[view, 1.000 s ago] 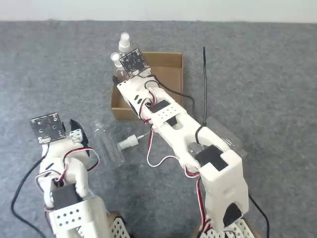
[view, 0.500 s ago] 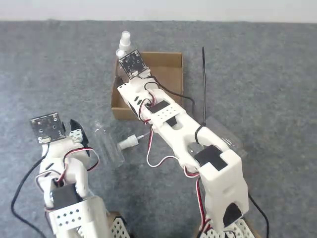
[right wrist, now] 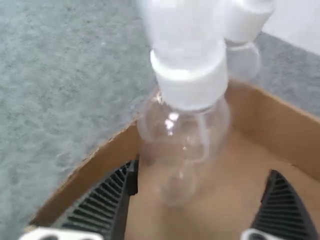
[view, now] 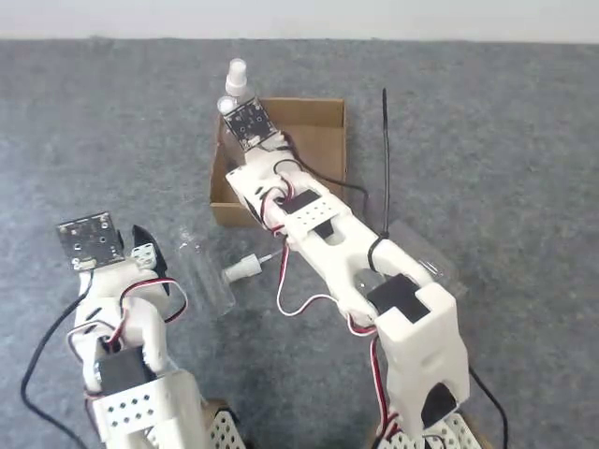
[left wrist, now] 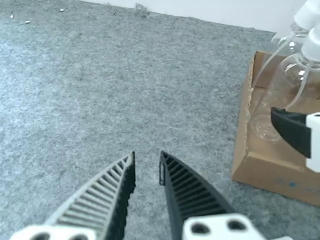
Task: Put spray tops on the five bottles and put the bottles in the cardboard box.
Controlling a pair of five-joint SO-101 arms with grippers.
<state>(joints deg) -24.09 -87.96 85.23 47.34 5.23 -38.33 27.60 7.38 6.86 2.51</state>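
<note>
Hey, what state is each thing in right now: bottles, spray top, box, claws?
Box: open.
Front bottle: upright, topped.
Rear bottle: upright, topped.
Table bottle: lying, topless.
Spray top: loose, lying.
Bottle under right arm: lying.
Right claw: open.
Left claw: slightly open, empty.

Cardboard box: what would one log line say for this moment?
right gripper: open over cardboard box | capped bottle: standing in box | left gripper: open, empty | loose spray top: beside uncapped bottle

Right arm (view: 328,229) stretched far forward, right gripper (right wrist: 197,210) jaws spread wide. Left arm (view: 131,318) folded back near its base, left gripper (left wrist: 147,167) jaws narrowly parted, angled down.
</note>
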